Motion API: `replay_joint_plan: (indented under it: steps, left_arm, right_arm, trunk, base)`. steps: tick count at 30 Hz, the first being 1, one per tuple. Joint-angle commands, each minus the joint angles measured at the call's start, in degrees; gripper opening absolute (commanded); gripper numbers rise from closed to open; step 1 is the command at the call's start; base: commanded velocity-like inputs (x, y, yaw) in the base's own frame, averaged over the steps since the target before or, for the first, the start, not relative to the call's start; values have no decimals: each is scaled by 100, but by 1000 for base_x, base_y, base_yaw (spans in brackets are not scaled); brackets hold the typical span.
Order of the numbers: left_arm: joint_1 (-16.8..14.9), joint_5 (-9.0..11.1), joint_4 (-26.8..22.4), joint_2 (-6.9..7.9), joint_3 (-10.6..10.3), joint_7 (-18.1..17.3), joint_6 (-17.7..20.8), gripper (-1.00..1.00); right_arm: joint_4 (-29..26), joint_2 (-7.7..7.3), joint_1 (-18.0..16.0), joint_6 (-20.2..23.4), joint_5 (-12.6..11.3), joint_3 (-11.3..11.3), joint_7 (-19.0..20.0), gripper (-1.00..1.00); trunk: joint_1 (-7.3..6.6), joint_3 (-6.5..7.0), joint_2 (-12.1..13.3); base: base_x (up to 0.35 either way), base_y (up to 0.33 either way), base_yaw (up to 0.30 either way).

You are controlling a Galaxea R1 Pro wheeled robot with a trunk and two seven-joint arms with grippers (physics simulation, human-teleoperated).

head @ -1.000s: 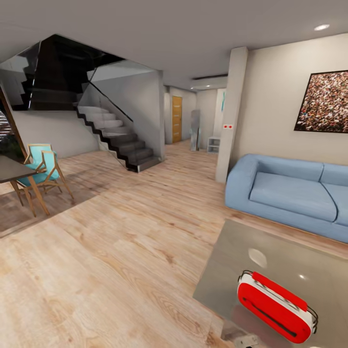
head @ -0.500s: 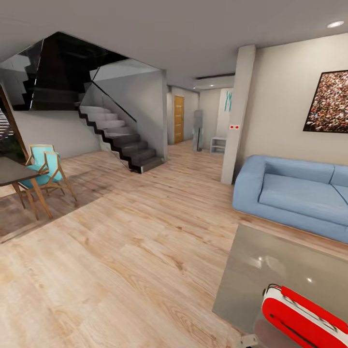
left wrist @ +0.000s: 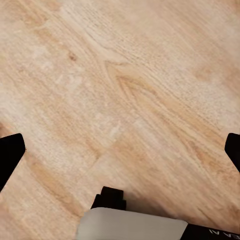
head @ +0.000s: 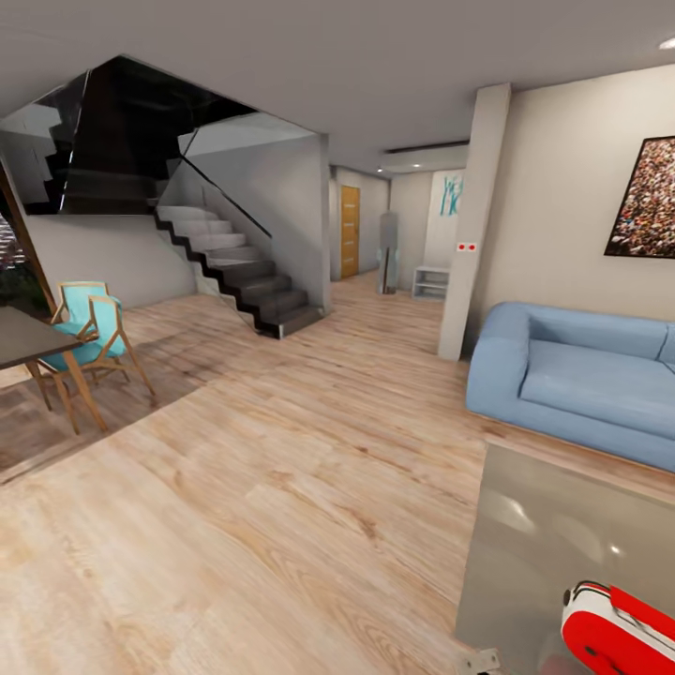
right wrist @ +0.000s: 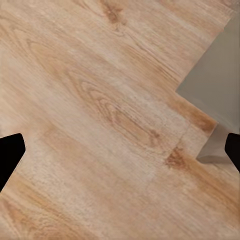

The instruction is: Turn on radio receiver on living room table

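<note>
radio receiver (head: 621, 630) standing upright, long axis diagonal, table (head: 544, 534)

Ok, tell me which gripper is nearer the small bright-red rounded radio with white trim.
Right, most likely. The right gripper hangs over wood floor beside the glossy grey table that carries the radio; the left gripper hangs over open floor.

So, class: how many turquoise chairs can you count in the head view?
2: the nearer chair and the farther chair behind it, both beside the dark table at the left edge. Others may be hidden out of frame.
</note>
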Motion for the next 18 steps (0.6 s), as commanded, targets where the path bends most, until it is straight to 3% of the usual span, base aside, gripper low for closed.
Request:
replay_joint_plan:
  steps: [1, 18]
  left_arm:
    - [1, 0, 0, 0, 1, 0, -3, 100]
    - [0, 0, 0, -5, 1, 0, -3, 100]
  right_arm:
    - [0, 0, 0, 0, 0, -2, 0, 100]
    - [34, 0, 0, 0, 0, 2, 0, 100]
  trunk:
    - [0, 4, 0]
    - [0, 90, 0]
  base:
    - [185, 266, -155]
    - [185, 267, -226]
